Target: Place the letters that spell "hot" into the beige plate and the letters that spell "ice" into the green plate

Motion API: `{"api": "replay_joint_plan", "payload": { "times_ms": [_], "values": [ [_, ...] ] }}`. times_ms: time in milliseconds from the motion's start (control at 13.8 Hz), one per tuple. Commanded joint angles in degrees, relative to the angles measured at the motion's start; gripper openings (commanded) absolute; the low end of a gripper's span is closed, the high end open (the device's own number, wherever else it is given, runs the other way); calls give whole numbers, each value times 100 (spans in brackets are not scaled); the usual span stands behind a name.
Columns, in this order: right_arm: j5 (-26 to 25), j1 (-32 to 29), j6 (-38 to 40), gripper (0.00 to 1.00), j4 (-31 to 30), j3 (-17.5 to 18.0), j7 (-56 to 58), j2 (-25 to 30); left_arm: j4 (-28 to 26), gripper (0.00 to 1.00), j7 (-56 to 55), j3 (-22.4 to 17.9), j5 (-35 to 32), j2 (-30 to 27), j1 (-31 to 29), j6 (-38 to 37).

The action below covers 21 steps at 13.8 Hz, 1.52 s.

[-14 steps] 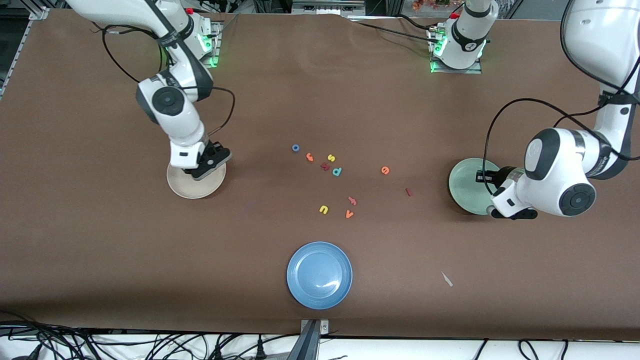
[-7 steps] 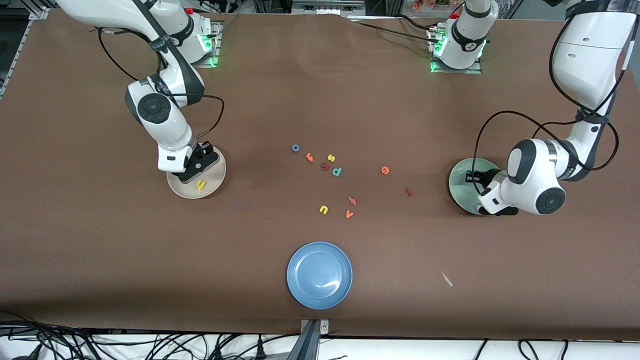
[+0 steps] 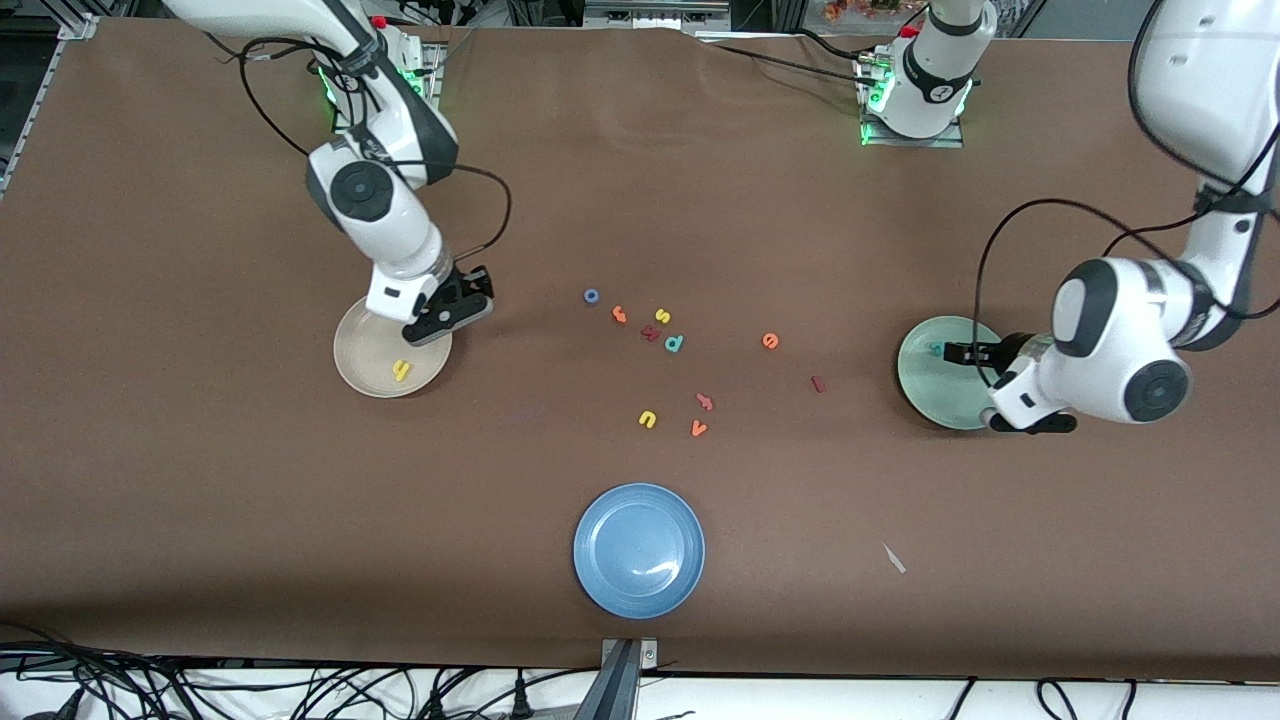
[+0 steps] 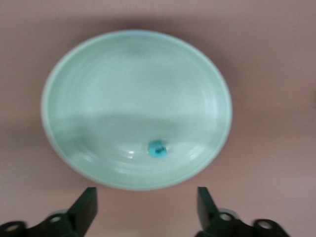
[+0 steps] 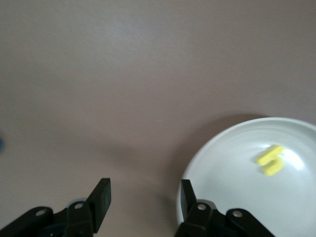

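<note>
Yellow h [image 3: 401, 371] in beige plate [image 3: 360, 370], teal c [image 3: 936, 349] in green plate [image 3: 925, 390]; my right claw [image 3: 452, 308] and left claw [image 3: 960, 352] both spread, empty.

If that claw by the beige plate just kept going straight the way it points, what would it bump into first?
Most likely bare table. The right gripper points down, open and empty, over the table just off the beige plate; the plate's edge sits near one finger, so depth leaves some doubt.
</note>
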<state>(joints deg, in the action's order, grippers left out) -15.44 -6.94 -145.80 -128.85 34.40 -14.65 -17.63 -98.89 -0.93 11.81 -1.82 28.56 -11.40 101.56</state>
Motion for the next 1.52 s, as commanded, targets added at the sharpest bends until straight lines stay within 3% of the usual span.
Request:
{"api": "replay_joint_plan", "payload": {
  "times_ms": [0,217,506,650,867,1156,1445],
  "values": [
    [102,516,78,66,324,32,-1289,-214,220,100,-308,172,321,-333,33,-434],
    [67,1131,60,66,587,23,-3003,-495,238,100,-1703,478,595,-342,50,-339],
    [-3,1563,34,66,843,23,-4500,-917,142,100,-3839,717,587,-1,418,688],
    [-466,1722,-53,66,914,14,-5158,-1171,81,100,-4553,717,534,272,664,1206],
    [-1548,1801,-54,65,1063,-21,-6065,-1471,-305,90,-4829,708,473,527,1060,2128],
    [-1612,1924,-1,65,1230,-91,-6102,-1603,-728,85,-4811,708,323,677,1236,3114],
    [-1786,2241,-1,64,1476,-249,-6111,-1823,-789,74,-4846,717,-169,827,1281,3221]
  ]
}}
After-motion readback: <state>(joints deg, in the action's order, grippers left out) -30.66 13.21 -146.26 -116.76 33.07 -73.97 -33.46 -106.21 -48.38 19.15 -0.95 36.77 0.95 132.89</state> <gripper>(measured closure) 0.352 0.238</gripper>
